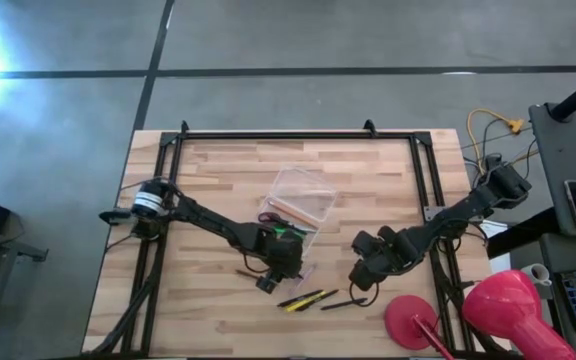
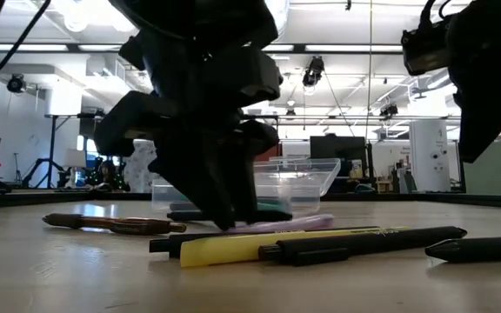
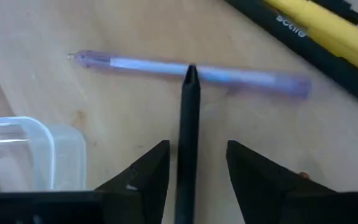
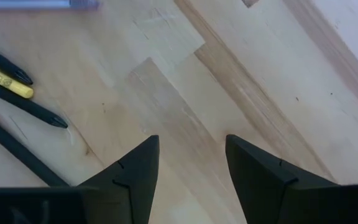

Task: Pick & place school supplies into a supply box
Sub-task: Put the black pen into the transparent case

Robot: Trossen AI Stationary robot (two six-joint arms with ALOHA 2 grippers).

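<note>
Pens loose on your pale butcher-block counter (image 1: 208, 170), beside the clear box.

Your supply box (image 1: 301, 197) is thin see-through plastic, rectangular with rounded corners, sitting mid-counter with a few items already inside. Just beside its near corner your left gripper (image 3: 191, 168) points down, its wedge-shaped dark fingers (image 3: 145, 177) spread either side of a slim black pen (image 3: 188, 137); whether they touch it, you cannot tell. That pen's tip meets a translucent lilac pen (image 3: 229, 76). Past the lilac one lie a yellow pen (image 1: 306, 299) and matte black ones. Your right gripper (image 4: 188, 165) hovers right of the box over bare wood, fingers apart.
</note>
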